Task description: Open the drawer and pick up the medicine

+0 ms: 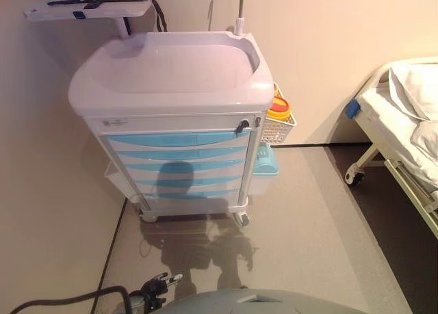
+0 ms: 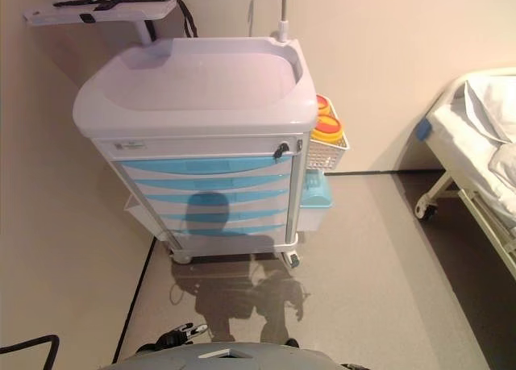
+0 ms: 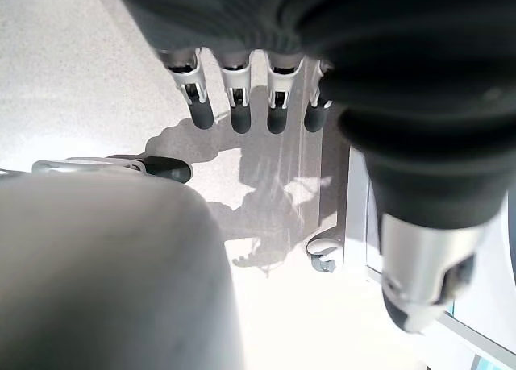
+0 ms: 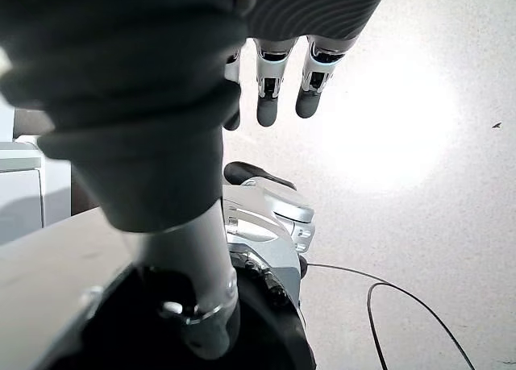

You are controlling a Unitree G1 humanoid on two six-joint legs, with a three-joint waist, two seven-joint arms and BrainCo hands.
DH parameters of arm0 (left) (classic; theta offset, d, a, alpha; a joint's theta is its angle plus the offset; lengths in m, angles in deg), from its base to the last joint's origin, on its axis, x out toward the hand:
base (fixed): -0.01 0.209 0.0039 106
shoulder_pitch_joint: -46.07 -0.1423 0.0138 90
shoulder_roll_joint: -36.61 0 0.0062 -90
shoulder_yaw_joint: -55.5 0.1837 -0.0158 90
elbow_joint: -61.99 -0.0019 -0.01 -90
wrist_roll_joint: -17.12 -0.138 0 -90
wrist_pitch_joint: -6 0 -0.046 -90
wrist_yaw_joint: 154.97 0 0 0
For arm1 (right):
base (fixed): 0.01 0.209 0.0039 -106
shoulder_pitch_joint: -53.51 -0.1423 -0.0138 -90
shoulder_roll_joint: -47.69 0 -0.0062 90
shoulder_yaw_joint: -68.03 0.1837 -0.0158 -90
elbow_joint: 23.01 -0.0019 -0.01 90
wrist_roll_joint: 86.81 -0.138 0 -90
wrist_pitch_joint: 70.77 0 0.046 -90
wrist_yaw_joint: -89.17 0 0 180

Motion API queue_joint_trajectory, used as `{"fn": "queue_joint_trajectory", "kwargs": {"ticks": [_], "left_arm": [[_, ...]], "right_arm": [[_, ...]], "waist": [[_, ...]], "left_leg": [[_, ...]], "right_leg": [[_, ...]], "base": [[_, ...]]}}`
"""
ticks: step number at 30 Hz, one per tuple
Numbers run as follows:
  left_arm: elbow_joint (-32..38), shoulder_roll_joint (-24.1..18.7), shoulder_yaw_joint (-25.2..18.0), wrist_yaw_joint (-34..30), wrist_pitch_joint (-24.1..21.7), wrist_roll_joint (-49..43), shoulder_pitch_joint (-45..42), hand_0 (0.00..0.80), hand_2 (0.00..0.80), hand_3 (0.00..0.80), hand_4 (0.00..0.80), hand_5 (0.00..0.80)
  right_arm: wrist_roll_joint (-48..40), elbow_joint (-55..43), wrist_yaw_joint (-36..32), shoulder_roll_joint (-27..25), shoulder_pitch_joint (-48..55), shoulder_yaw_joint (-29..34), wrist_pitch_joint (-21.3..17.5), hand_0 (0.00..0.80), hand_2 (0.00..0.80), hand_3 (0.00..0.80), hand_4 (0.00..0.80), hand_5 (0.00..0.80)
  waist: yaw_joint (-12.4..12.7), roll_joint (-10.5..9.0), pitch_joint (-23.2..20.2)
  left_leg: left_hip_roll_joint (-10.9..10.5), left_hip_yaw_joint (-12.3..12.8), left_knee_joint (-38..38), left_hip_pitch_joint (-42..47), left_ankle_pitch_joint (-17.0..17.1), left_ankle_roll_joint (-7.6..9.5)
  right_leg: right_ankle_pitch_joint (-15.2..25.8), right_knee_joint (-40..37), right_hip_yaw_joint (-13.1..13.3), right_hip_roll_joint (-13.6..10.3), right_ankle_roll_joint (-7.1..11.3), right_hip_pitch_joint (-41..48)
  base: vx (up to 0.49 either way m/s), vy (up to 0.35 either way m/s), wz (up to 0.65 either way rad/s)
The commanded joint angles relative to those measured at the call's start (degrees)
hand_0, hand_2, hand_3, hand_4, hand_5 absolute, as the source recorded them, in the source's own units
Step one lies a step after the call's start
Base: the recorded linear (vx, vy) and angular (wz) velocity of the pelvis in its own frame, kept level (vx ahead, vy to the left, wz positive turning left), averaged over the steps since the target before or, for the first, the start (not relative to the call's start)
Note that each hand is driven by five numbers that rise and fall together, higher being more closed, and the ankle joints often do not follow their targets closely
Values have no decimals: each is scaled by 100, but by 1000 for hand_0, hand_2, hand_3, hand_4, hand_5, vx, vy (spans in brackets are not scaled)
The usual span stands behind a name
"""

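Note:
A white medical cart (image 1: 171,74) stands against the wall ahead. It has several light blue drawers, and all are shut. The top drawer (image 1: 178,139) lies under a grey strip with a dark lock (image 1: 242,126) at its right end. No medicine shows. My left hand partly appears in the eye views. In the left wrist view my left hand (image 3: 274,80) hangs over the floor with straight fingers and holds nothing; a cart wheel (image 3: 322,253) shows past it. In the right wrist view my right hand (image 4: 270,80) also hangs over the floor, fingers straight and empty.
A white wire basket (image 1: 278,126) with a yellow and red container hangs on the cart's right side, above a light blue bin (image 1: 265,162). A hospital bed (image 1: 404,122) stands at the right. A wall runs along the left. A black cable (image 1: 61,302) lies on the floor.

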Motion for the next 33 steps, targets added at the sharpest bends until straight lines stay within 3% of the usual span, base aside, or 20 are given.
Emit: {"fn": "queue_joint_trajectory", "kwargs": {"ticks": [1, 24, 33], "left_arm": [[-184, 195, -126, -87, -25, 179, 222, 0, 0, 0, 0, 0], [-186, 241, -126, 23, -40, 129, 179, 0, 0, 0, 0, 0], [-65, 205, -26, 400, -395, 228, 374, 0, 0, 0, 0, 0]], "right_arm": [[-55, -2, 301, 315, -892, 84, -117, 0, 0, 0, 0, 0], [-11, 46, 264, 320, -808, 106, -152, 0, 0, 0, 0, 0], [-254, -57, 336, 266, -918, -46, -174, 0, 0, 0, 0, 0]], "waist": [[20, -124, 15], [-9, -122, 86], [-27, -116, 420]], "left_leg": [[-171, 200, 49, -79, -75, -8], [-168, 264, -86, -62, -7, -3], [-161, 286, 179, -481, -24, 45]], "right_leg": [[-76, -160, 163, -319, 543, 635], [13, -215, 146, -314, 592, 579], [29, 1, 242, -338, 563, 133]], "base": [[0, 0, 0], [3, 1, 0], [-15, -2, -1]]}}
